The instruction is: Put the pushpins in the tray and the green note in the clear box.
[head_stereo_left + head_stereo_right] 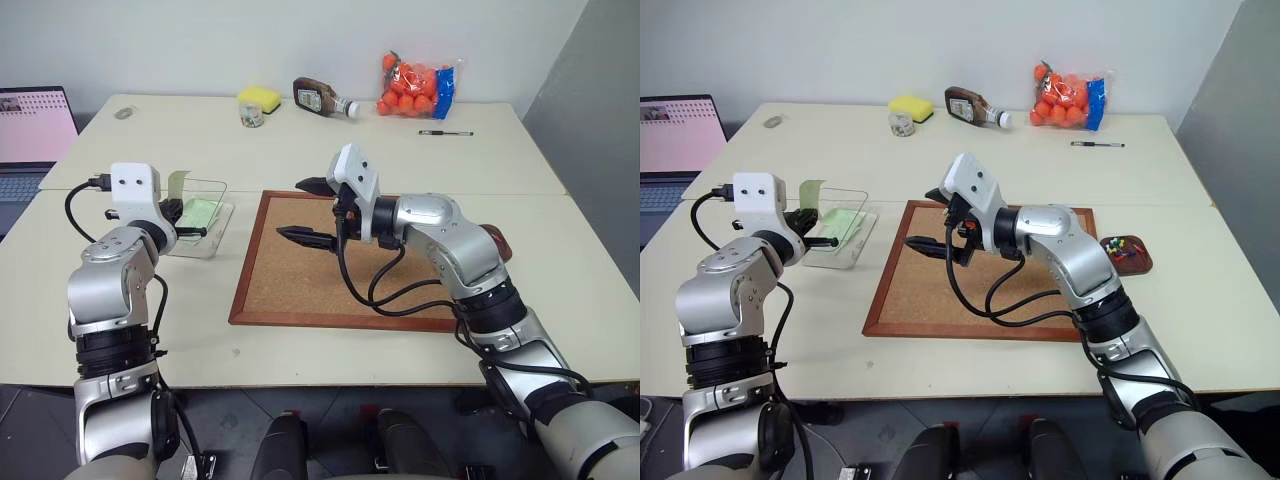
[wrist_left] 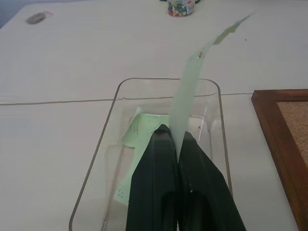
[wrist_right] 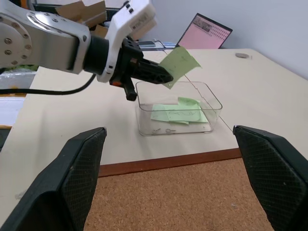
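While my left fingers [image 2: 178,159] stay out of it, pinched on the note [image 2: 192,91] above the box [image 2: 219,120], it could stick or flutter onto the worktop [image 2: 72,62] on release. Right wrist: box holds green notes [image 3: 175,111]. Head: right fingers [image 1: 312,212] apart over the board [image 1: 300,290]; tray [image 1: 1130,254] holds pins.

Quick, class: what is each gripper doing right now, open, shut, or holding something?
Left gripper: shut on the green note, above the clear box.
Right gripper: open, holding nothing.
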`<state>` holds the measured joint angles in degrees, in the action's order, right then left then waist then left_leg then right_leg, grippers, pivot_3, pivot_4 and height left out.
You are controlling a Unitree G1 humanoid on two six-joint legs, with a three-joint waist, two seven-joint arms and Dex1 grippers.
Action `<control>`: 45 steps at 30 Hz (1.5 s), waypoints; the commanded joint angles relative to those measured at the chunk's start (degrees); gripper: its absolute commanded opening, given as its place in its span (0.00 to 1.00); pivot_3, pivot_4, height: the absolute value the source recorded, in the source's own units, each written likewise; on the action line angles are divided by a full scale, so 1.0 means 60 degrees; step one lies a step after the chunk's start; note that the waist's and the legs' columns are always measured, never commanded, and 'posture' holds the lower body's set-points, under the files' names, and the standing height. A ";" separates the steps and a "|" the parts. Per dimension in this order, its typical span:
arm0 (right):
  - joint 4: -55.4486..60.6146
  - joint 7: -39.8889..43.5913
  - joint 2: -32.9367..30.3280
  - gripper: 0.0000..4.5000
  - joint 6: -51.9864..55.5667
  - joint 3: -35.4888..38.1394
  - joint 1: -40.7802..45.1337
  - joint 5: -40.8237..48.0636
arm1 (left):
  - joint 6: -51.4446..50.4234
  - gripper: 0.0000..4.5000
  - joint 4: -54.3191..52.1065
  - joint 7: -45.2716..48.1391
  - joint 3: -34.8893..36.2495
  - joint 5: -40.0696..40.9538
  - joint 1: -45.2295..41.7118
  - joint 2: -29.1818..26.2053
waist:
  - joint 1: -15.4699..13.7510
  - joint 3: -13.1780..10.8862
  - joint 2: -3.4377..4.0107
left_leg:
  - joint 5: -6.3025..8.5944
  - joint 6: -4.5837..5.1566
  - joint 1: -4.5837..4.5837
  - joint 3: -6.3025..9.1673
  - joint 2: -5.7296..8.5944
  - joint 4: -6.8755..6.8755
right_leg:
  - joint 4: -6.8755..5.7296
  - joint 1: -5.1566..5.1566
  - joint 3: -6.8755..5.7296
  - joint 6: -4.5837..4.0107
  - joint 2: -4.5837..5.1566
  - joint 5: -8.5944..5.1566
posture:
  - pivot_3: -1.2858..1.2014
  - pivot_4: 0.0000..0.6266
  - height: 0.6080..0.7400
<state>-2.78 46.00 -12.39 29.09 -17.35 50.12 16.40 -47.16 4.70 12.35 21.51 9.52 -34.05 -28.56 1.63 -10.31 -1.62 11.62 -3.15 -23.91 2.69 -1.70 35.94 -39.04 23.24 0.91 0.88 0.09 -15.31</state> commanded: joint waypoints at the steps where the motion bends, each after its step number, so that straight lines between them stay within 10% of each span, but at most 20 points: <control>1: 0.0180 -0.0034 0.0079 1.00 -0.0120 0.0230 0.0186 -0.0030 | -0.0209 0.07 -0.0051 -0.0416 0.0465 0.0212 -0.0318 -0.0089 | 0.0008 0.0000 0.0000 | 0.0000 0.0000 0.0000 0.0000 0.0000 0.0000 | 0.0000 0.0000 0.0001 0.0000 0.0000 0.0000 | 0.52 0.24 1.00; 23: 0.1586 -0.0560 -0.0453 1.00 0.0523 0.0691 -0.0756 0.0150 | 0.1549 0.99 -0.1105 0.0307 -0.1016 0.0191 0.0011 -0.0384 | -0.0035 0.0000 0.0000 | 0.0000 -0.0003 -0.0002 0.0000 0.0004 -0.0003 | 0.0004 0.0000 0.0002 -0.0001 0.0008 0.0001 | 0.52 0.24 1.00; 36: 0.4161 -0.4155 -0.0843 1.00 -0.0030 0.2942 -0.5798 -0.1243 | 0.3326 0.99 -0.1621 0.1932 -0.3481 0.0187 0.0304 0.0812 | -0.0091 0.0002 -0.0002 | 0.0000 -0.0003 -0.0005 -0.0006 0.0015 -0.0010 | 0.0008 -0.0007 0.0016 -0.0002 0.0018 -0.0003 | 0.52 0.24 1.00; 45: 0.4071 -0.5212 -0.0100 1.00 -0.1301 0.2951 -0.6729 -0.1703 | 0.4511 0.99 -0.0793 0.2444 -0.4140 -0.0010 0.0924 0.1473 | 0.0110 0.0001 0.0003 | 0.0000 -0.0001 0.0026 -0.0054 -0.0006 -0.0007 | -0.0005 0.0002 0.0054 0.0044 -0.0018 -0.0028 | 0.52 0.24 1.00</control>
<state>20.12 15.52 -13.10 23.61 -0.05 9.87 6.39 -21.80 0.72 26.82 -3.47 9.85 -28.21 -19.99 2.28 -10.30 -1.60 11.62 -3.16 -23.78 2.38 -1.73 35.91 -39.07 23.25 1.22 1.15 -0.02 -15.48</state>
